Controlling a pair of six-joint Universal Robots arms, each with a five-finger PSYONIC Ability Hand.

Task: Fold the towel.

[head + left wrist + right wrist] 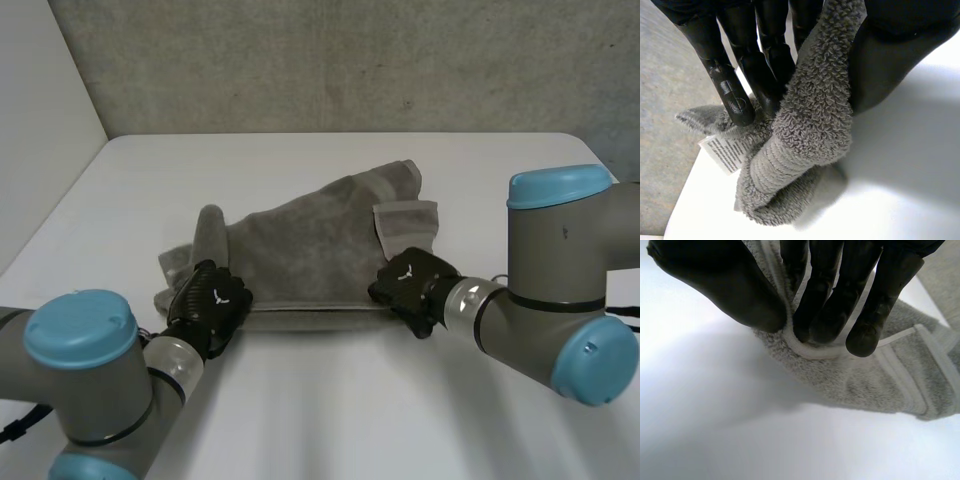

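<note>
In the head view both hands' fingertips are buried in cloth. The rumpled grey terry-cloth towel (310,245) lies mid-frame on the flat white table (330,400). Its long axis runs left to right, its near edge is a straight fold, and a banded corner points to the upper right. The black left hand (210,305) pinches a bunched fold at the lower-left end, with a white printed label (725,152) beside its fingertips. The black right hand (408,280) clamps the pale hem between thumb and fingers (865,335).

Grey towel (310,250) (white label (725,152)), white table (330,400), speckled grey wall (300,60).
</note>
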